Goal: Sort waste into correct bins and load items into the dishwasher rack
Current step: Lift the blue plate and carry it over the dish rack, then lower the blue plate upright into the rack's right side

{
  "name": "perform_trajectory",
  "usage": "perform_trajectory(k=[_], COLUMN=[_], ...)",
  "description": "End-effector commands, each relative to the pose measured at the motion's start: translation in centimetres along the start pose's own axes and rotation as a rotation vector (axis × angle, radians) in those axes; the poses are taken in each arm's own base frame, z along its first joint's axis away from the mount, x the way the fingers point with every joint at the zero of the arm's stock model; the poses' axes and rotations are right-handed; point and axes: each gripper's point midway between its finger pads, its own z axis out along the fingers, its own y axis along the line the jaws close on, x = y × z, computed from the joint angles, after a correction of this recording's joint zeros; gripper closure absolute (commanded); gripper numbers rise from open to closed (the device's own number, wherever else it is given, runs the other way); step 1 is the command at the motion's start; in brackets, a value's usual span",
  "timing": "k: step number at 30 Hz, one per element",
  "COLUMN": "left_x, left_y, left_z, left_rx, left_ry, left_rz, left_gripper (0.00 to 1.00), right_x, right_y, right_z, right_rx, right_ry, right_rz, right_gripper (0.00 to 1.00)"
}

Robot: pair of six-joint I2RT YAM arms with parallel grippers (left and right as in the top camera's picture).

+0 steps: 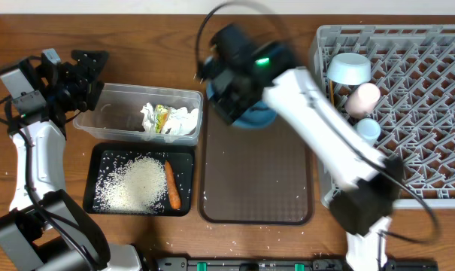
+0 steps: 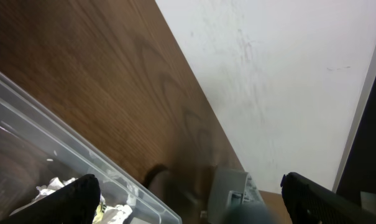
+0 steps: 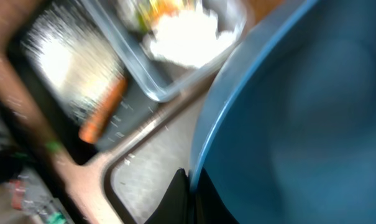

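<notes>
Satin wood-grain counter (image 1: 152,45); glossy clear plastic tub (image 1: 114,109); matt black tray (image 1: 122,153); dull grey plastic rack (image 1: 430,113); smooth blue plate (image 3: 299,124).

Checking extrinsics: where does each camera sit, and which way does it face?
Overhead: above the table, looking straight down; both arms, left gripper and right gripper show.
Left wrist: by the clear tub, facing a white wall; its open fingers show.
Right wrist: against the blue plate it grips, facing the carrot and black tray; both fingers show.
Shared: both wrist views catch the tissues in the clear tub.
</notes>
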Motion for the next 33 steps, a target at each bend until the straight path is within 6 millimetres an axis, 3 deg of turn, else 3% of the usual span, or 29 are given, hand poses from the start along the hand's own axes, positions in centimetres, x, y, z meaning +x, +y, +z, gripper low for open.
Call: perform_trajectory(k=[1, 6, 9, 16, 19, 22, 27, 33], left_x=[0.1, 0.1, 0.1, 0.1, 0.1, 0.1, 0.1, 0.1], left_y=[-0.8, -0.8, -0.8, -0.8, -0.8, -0.8, -0.8, -0.8], left_z=[-0.6, -0.6, -0.6, -0.6, -0.6, -0.6, -0.6, -0.6], left_rx=[0.016, 0.016, 0.016, 0.016, 0.016, 0.016, 0.016, 0.016], left_ry=[-0.005, -0.005, -0.005, -0.005, -0.005, -0.005, -0.005, -0.005], left_rz=[0.005, 0.005, 0.005, 0.005, 0.005, 0.005, 0.005, 0.005], left_gripper=[0.05, 0.05, 0.05, 0.05, 0.05, 0.05, 0.05, 0.05], right_x=[-1.5, -0.1, 1.5, 6.9, 8.8, 10.7, 13.1, 14.7], right_y=[-0.9, -5.0, -8.2, -16.6, -19.7, -23.1, -27.9, -30.8], right_z=[-10.1, -18.5, -22.3, -28.4, -29.6, -29.6, -27.7, -25.1], right_rx=[-0.042, -0.098, -0.152, -0.207, -0.224, -0.248, -0.333, -0.425], right_ry=[-0.243, -0.443, -0.545, -0.763, -0.842, -0.886, -0.934, -0.966], right_rz=[-0.021, 0.072, 0.142, 0.247, 0.276, 0.349, 0.457, 0.528], right_gripper=[0.99, 0.99, 0.99, 0.99, 0.99, 0.99, 0.99, 0.99])
